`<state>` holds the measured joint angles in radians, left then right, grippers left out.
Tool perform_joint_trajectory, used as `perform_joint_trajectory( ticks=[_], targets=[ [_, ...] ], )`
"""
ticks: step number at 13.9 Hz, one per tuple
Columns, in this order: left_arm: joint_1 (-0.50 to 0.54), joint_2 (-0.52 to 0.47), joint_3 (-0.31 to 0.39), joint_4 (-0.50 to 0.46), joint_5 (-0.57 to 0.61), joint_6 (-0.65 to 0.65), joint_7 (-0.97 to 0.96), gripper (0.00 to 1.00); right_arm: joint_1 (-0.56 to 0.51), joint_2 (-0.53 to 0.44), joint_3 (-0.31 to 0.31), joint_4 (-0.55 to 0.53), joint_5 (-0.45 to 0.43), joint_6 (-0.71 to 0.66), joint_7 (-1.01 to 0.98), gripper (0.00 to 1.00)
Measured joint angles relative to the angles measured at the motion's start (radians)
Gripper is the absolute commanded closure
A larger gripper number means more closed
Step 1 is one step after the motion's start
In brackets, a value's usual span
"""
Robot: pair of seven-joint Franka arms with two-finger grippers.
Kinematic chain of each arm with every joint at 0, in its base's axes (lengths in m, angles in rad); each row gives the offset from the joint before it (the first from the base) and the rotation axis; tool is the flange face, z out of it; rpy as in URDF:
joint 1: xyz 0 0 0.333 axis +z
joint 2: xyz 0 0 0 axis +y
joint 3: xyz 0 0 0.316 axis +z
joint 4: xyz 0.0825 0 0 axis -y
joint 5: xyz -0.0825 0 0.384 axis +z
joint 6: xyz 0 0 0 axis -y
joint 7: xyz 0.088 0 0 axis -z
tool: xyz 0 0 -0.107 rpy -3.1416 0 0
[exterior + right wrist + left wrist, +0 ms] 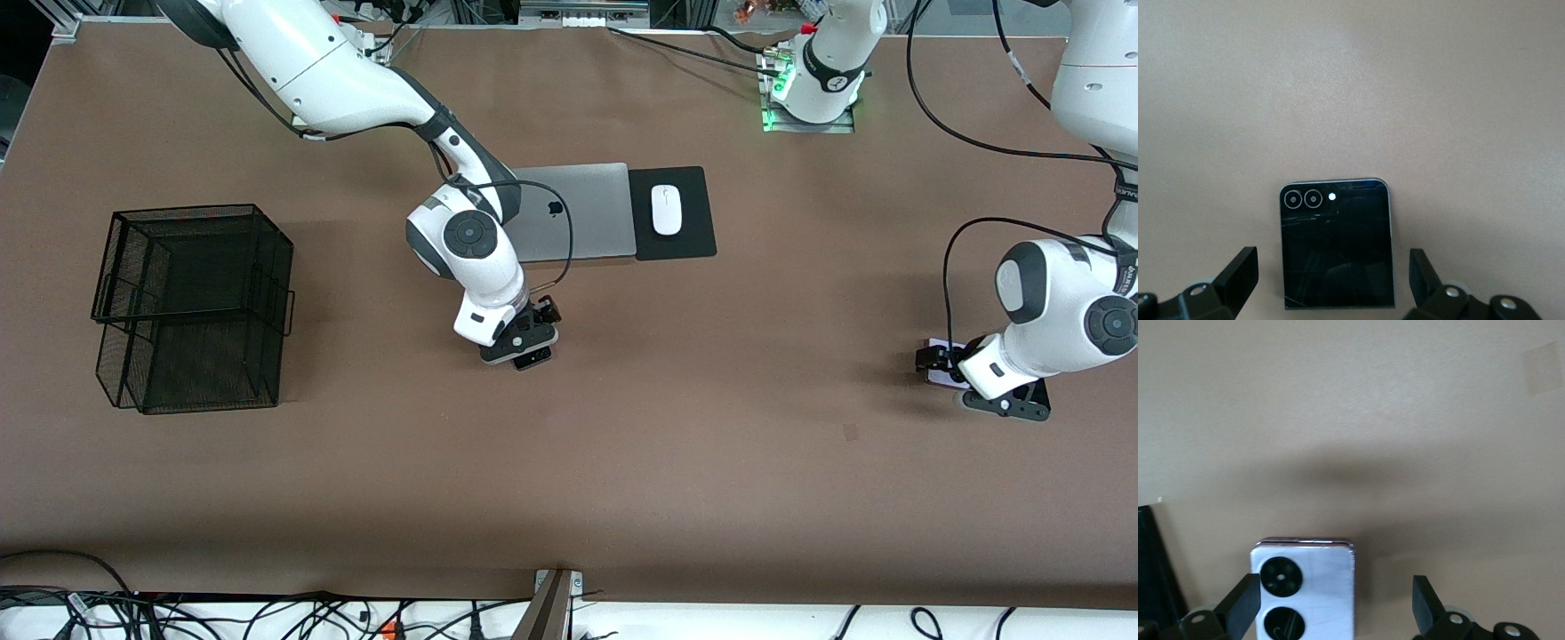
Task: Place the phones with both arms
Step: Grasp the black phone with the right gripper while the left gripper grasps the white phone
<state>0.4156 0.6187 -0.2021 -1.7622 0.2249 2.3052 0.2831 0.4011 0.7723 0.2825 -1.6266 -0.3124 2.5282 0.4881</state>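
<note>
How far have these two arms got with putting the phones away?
Nothing looks placed yet: the black mesh basket shows no phone inside. In hand: the right gripper hangs open over the black folded phone, and the left gripper hangs open over the lilac-white phone, which sits off-centre near one of its fingers. Left to do: closing, lifting and placing both.
</note>
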Motion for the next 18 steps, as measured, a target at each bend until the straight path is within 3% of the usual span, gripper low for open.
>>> perform_joint_trajectory(
  ticks=[18],
  targets=[
    [0.06, 0.008, 0.003, -0.101, 0.0, 0.17, 0.037, 0.0, 0.009, 0.041, -0.021, 0.001, -0.035, 0.074, -0.002, 0.0]
  ],
)
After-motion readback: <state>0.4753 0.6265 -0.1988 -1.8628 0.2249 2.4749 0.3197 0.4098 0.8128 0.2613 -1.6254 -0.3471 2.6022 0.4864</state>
